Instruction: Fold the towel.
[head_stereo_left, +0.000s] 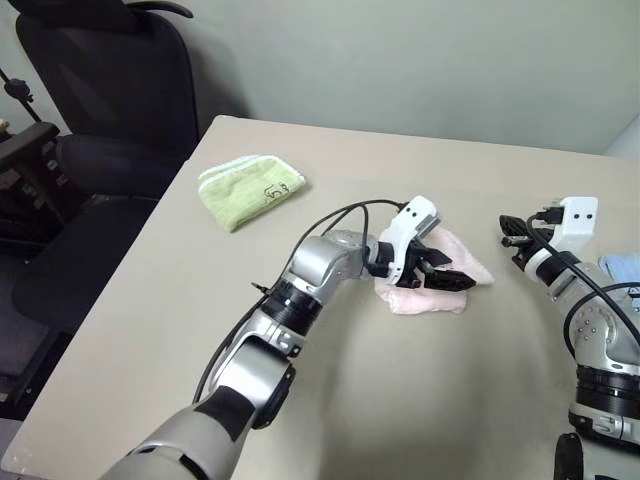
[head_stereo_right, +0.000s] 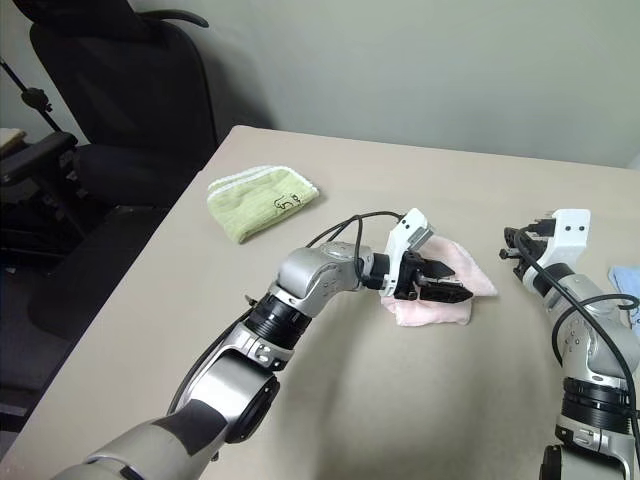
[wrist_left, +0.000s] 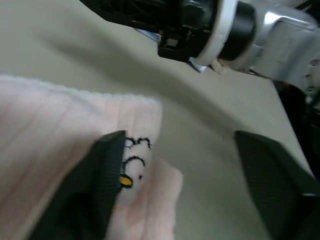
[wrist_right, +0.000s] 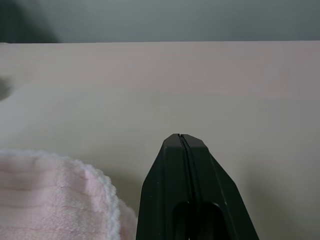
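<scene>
Left eye view: left tool (head_stereo_left: 448, 270) spread over folded towel (head_stereo_left: 440, 298).

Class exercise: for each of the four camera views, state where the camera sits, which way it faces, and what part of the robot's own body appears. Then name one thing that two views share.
Left eye view: on the head, looking forward and down at the table; both arms show.
Right eye view: beside it, same scene, with the green towel.
Left wrist view: looks along the open left gripper over the pink towel.
Right wrist view: looks along the shut right gripper across the table.
Shared: both wrist views show the pink towel.
</scene>
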